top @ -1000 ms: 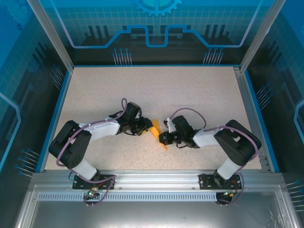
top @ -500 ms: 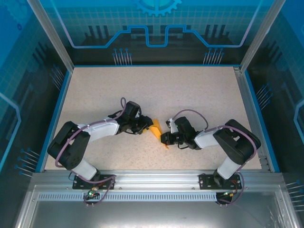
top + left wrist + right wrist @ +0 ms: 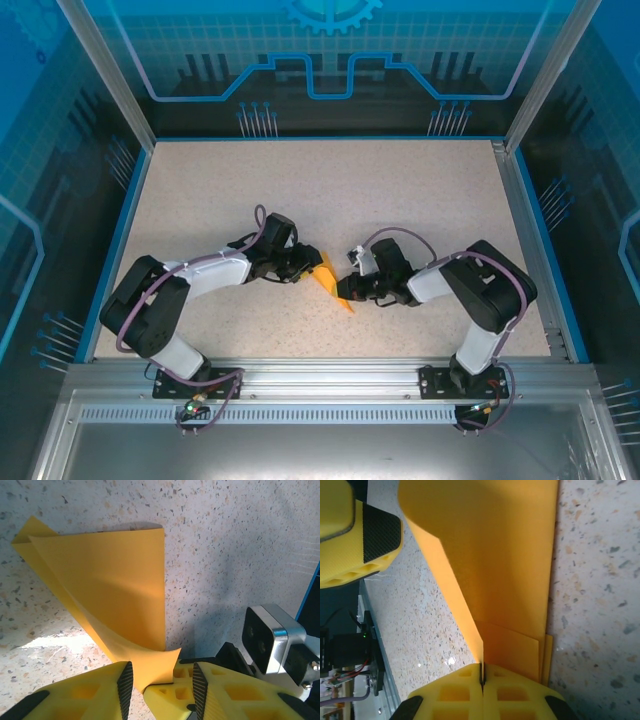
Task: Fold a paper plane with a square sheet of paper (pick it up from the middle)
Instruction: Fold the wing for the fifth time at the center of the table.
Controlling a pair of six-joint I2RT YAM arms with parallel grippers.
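Observation:
The orange sheet of paper point(image 3: 330, 276) is folded into an angular shape with layered flaps and lies at the table's middle between both grippers. My right gripper point(image 3: 346, 291) is shut on one raised edge of it; in the right wrist view the paper point(image 3: 505, 555) rises from the closed yellow fingertips of the right gripper point(image 3: 481, 669). My left gripper point(image 3: 311, 267) stands open. In the left wrist view one curled corner of the paper point(image 3: 110, 580) dips into the gap of the left gripper point(image 3: 161, 669), beside the left pad point(image 3: 125, 685).
Speckled beige tabletop point(image 3: 330, 190) lies all around, bounded by blue side rails point(image 3: 118, 245). The right wrist's camera housing point(image 3: 272, 637) sits close to my left fingers. One left finger point(image 3: 350, 535) shows beyond the paper. A metal frame rail point(image 3: 320, 375) runs along the near edge.
The right arm has drawn in, leftward and slightly away from the near edge, keeping its hold on the paper. The left arm and the paper have barely moved.

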